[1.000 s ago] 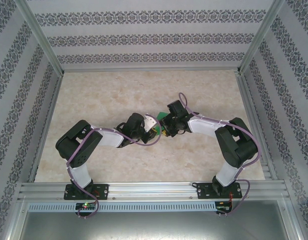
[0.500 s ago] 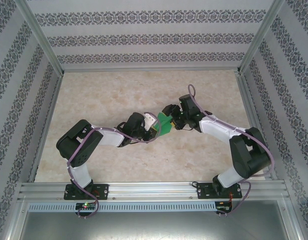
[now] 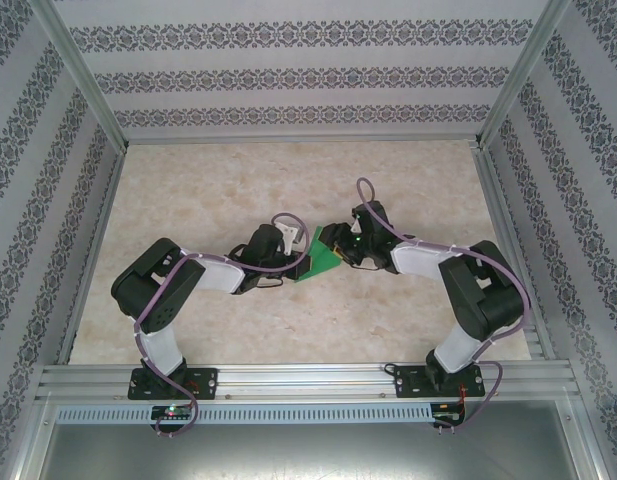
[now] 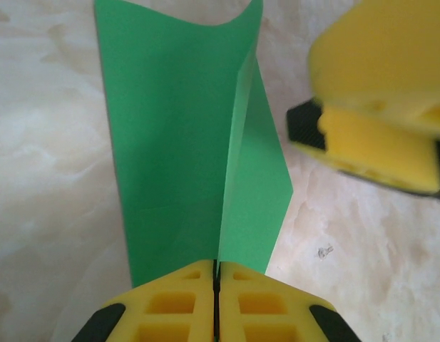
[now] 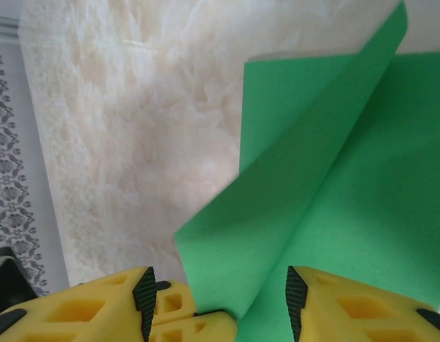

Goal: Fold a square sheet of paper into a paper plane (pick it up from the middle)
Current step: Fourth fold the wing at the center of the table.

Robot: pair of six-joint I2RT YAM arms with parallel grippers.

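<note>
The square sheet of paper is bright green and lies mid-table, bent along a crease with one half standing up. My left gripper is shut on its near edge; in the left wrist view the yellow jaws pinch the sheet right at the crease. My right gripper faces it from the right and is open. In the right wrist view the raised flap runs between its spread fingers, touching neither pad that I can see. The left gripper's yellow fingers sit just below.
The marble-pattern table is boxed in by patterned walls on the left, back and right. An aluminium rail with both arm bases runs along the near edge. The two grippers are nearly touching over the paper.
The left jaws have closed on the paper's edge. The right gripper swung out to the right, then came back in over the sheet, with the raised flap now between its jaws.
</note>
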